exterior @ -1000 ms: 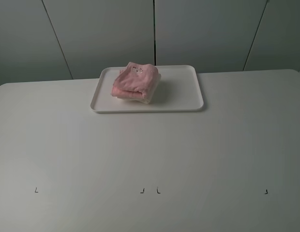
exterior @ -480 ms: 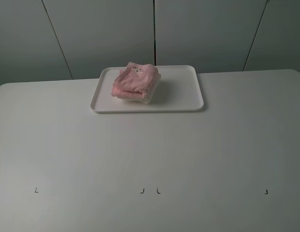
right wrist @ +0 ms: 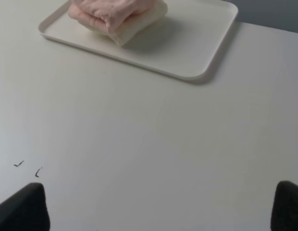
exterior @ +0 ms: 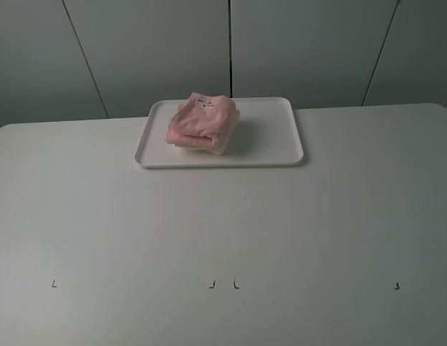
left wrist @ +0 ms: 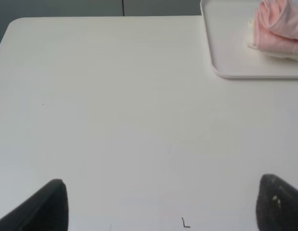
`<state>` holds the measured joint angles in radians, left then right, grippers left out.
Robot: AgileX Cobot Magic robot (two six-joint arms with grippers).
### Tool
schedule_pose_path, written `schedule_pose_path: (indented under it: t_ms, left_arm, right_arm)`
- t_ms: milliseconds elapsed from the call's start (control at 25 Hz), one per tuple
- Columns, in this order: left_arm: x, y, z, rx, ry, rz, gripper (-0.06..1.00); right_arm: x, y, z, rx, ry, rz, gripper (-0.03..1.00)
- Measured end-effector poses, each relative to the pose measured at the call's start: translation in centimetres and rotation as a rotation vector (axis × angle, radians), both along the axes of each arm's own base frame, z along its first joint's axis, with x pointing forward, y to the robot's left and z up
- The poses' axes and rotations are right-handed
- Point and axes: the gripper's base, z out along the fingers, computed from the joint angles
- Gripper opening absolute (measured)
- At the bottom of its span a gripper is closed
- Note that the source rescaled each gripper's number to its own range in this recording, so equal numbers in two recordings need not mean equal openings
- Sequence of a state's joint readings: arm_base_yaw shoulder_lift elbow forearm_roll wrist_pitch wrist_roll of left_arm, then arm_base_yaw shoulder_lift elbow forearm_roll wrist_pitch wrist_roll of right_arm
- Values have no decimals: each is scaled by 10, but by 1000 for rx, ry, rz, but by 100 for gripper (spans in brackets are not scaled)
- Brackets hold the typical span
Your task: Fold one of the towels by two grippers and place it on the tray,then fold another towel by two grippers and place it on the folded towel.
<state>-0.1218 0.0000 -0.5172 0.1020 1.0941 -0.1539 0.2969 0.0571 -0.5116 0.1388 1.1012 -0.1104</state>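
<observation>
a wide white table [exterior: 223, 231] fills the view, with small black corner marks [exterior: 223, 285] near its front edge. toward the back sits the white tray [exterior: 270, 148], and on its left half the pink towel [exterior: 202, 119] lies folded on top of the cream towel [exterior: 209, 146] — a rumpled two-layer stack, cream showing along the lower edge and the right side. the left gripper [left wrist: 161, 204] and the right gripper [right wrist: 161, 207] hang over bare table well short of the tray — both with prongs spread wide, nothing between them.
</observation>
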Motion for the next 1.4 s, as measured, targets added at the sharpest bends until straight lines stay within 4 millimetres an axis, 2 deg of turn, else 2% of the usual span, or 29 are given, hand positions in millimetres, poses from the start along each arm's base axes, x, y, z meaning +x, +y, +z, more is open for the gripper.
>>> schedule_pose_path:
  t_ms: [280, 480, 1400]
  left_arm:
    - [0, 0, 0, 2, -1, 31, 100]
    - [-1, 0, 0, 8, -3, 99, 100]
    - [-1, 0, 0, 14, -3, 108, 100]
  right_arm:
    - [1, 0, 0, -7, -7, -161, 100]
    - [-6, 0, 0, 1, -57, -246, 100]
    - [-6, 0, 0, -2, -59, -257, 100]
